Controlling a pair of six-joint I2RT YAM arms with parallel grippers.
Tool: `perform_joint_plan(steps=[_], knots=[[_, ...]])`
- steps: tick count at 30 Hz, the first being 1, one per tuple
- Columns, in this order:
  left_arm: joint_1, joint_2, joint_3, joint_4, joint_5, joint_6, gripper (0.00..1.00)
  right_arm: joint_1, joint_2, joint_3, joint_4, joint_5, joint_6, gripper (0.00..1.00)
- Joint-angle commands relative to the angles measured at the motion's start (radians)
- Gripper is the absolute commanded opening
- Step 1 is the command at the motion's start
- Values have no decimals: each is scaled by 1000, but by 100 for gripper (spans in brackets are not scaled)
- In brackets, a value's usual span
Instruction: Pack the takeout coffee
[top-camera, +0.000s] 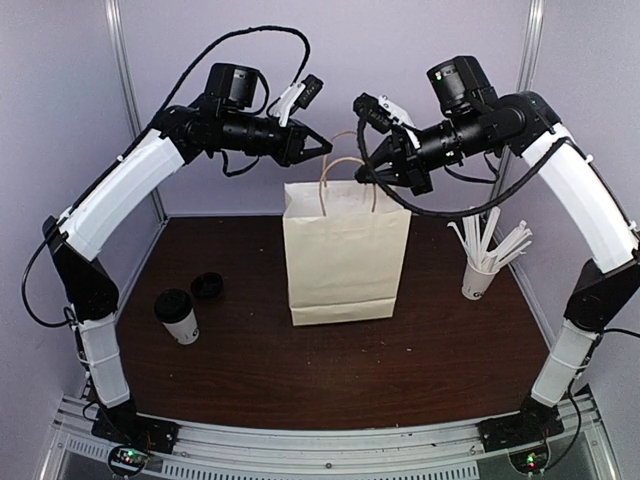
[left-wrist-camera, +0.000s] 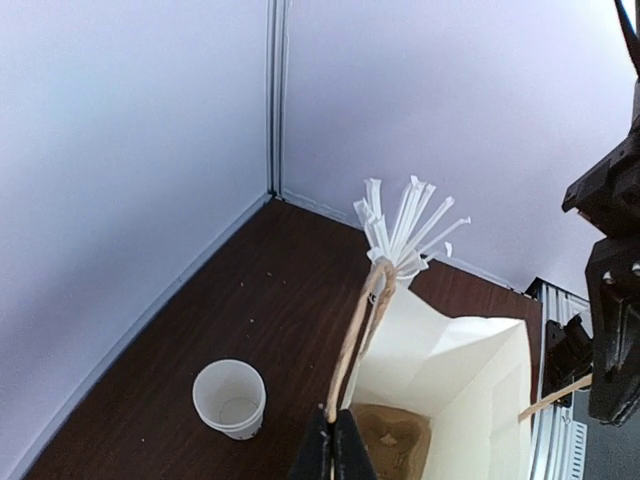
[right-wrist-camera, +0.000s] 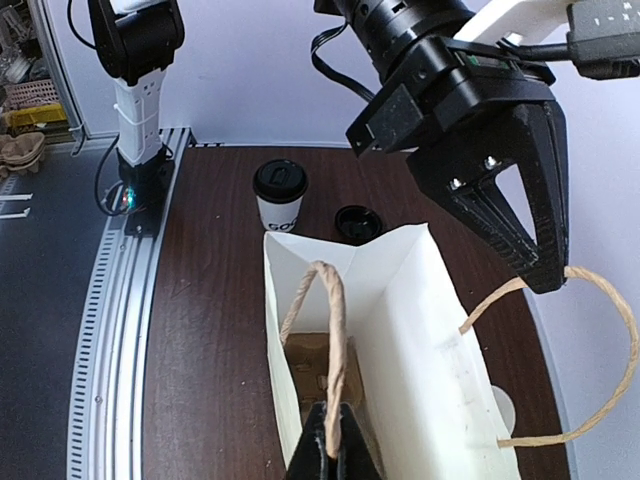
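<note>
Left gripper and right gripper are each clenching a handle, holding the paper bag open. Lidded takeout coffee is standing left of the bag, untouched. Next, probably: both claws releasing their handles, leaving the bag standing.

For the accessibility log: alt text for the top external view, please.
The left pincer and right pincer each grip a handle of the upright paper bag mid-table. A lidded coffee cup and loose lid sit left; a cup of sticks right.

Lab cell: panel walls, aluminium rail
</note>
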Motion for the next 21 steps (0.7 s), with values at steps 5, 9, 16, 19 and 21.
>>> perform_joint_plan(steps=[5, 9, 16, 19, 21], knots=[[18, 46, 82, 38, 23, -3, 0, -2, 39, 65, 48, 50, 32, 5], [19, 57, 44, 33, -44, -1, 43, -2, 54, 51, 50, 78, 36, 52], [19, -16, -20, 76, -155, 22, 76, -3, 7, 36, 31, 121, 19, 76], [19, -77, -74, 134, -181, 35, 80, -3, -34, -8, 50, 129, 15, 78], [19, -97, -89, 140, -196, 43, 80, -4, -49, -20, 46, 134, 12, 78]])
